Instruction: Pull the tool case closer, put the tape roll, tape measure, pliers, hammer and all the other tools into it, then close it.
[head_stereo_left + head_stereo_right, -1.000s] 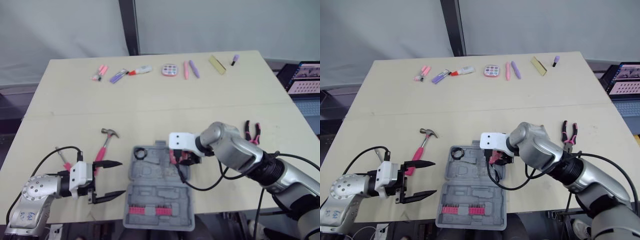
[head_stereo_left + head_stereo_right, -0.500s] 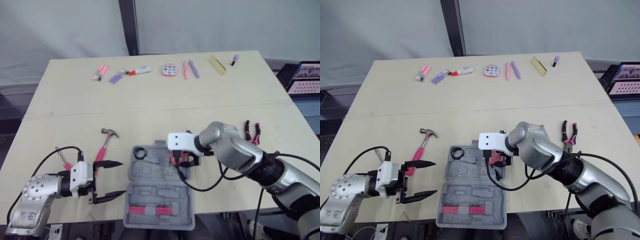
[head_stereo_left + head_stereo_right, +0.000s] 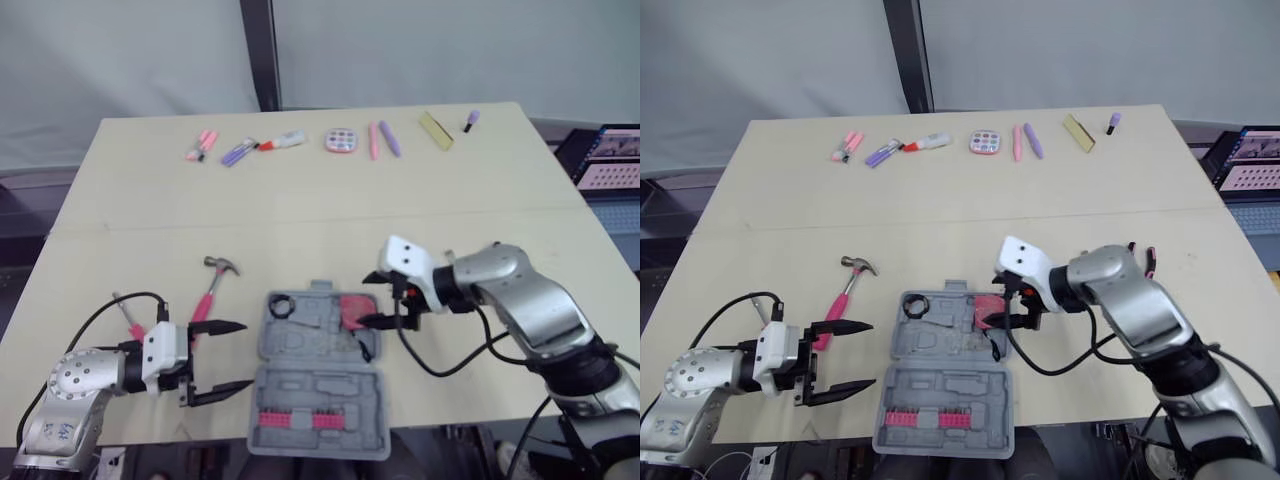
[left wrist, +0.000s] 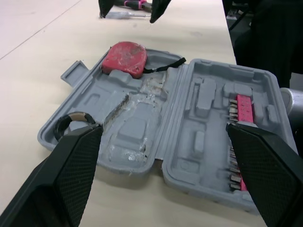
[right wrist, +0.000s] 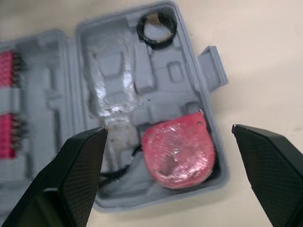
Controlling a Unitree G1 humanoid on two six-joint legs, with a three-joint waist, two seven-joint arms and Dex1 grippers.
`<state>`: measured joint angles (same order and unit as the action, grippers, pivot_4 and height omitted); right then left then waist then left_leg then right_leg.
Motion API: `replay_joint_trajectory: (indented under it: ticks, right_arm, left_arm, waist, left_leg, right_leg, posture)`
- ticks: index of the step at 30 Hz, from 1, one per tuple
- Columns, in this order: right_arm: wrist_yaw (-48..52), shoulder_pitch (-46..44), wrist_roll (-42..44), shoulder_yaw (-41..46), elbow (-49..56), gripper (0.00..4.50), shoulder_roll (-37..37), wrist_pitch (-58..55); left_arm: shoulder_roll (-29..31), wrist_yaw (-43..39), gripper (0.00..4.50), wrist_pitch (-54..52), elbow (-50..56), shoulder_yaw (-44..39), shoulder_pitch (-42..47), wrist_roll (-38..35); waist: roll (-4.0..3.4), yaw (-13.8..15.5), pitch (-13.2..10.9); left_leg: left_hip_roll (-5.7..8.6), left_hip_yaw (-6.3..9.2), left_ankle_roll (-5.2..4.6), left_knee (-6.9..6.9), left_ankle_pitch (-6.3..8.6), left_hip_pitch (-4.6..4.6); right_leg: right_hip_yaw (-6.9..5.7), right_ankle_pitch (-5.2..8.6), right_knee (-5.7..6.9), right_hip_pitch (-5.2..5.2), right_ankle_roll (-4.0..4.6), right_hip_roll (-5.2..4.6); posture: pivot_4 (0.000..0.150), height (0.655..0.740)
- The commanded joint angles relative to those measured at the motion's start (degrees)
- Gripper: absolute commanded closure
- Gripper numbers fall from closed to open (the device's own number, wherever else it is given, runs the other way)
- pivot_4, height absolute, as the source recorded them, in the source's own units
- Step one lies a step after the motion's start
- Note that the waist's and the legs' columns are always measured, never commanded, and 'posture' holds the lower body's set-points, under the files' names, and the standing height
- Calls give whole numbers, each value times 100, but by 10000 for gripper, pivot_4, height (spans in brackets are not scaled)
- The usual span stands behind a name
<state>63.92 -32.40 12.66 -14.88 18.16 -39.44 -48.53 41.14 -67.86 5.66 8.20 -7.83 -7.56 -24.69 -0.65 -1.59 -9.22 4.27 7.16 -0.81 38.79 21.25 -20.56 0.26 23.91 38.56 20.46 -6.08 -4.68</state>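
The grey tool case (image 3: pixel 315 385) lies open at the table's front middle. In its far half sit the black tape roll (image 3: pixel 280 305) and the red tape measure (image 3: pixel 352 308). They also show in the right wrist view: tape measure (image 5: pixel 177 149), tape roll (image 5: pixel 156 28). My right gripper (image 3: pixel 368 298) is open just right of the tape measure, holding nothing. My left gripper (image 3: pixel 246 355) is open left of the case, fingers level. The pink-handled hammer (image 3: pixel 212 285) lies beyond it. My right arm mostly hides the pliers (image 3: pixel 1150 255).
A pink-handled tool (image 3: pixel 127 320) lies by my left wrist. Small pink and purple items, among them a makeup palette, line the table's far edge. A red bit strip (image 3: pixel 310 421) lies in the case's near half. A screen (image 3: pixel 605 160) stands off the right edge.
My right gripper has let go of the tape measure, which now rests in the case, and has opened and risen a little. The left arm has not moved.
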Motion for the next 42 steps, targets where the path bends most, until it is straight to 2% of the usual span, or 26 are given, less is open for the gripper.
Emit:
replay_joint_trajectory:
  ticks: [1, 5, 18, 42]
  right_arm:
    - [-21, 190, 387, 474, 52, 17843, 127, 534]
    - [26, 463, 425, 504, -78, 36991, 78, 958]
    - [13, 984, 289, 423, -1181, 36991, 440, 2620]
    - [-108, 831, -305, 194, -2982, 36991, 1054, 3999]
  left_arm:
    - [-15, 7, 0, 27, 74, -9, 21, -42]
    - [-5, -4, 0, 21, 77, -14, 32, -46]
    - [80, -26, 0, -37, 119, -65, 31, -44]
    - [168, 14, 0, -151, 301, -205, -78, -63]
  waist:
    - [0, -12, 0]
    - [0, -6, 0]
    - [0, -2, 0]
    - [0, -14, 1]
  left_leg:
    - [-1, -6, 0, -1, 0, 0]
    - [-5, -5, 0, -5, 0, 2]
    - [-1, -3, 0, 2, 0, 2]
    - [-2, -1, 0, 6, 0, 5]
  right_leg:
    - [1, 0, 0, 2, 0, 0]
    - [-2, 0, 1, 4, 0, 3]
    - [-1, 0, -1, -1, 0, 1]
    - [-3, 0, 5, 0, 0, 3]
  posture:
    - [1500, 7400]
    - [1500, 7400]
    - [1500, 7400]
    - [1500, 7400]
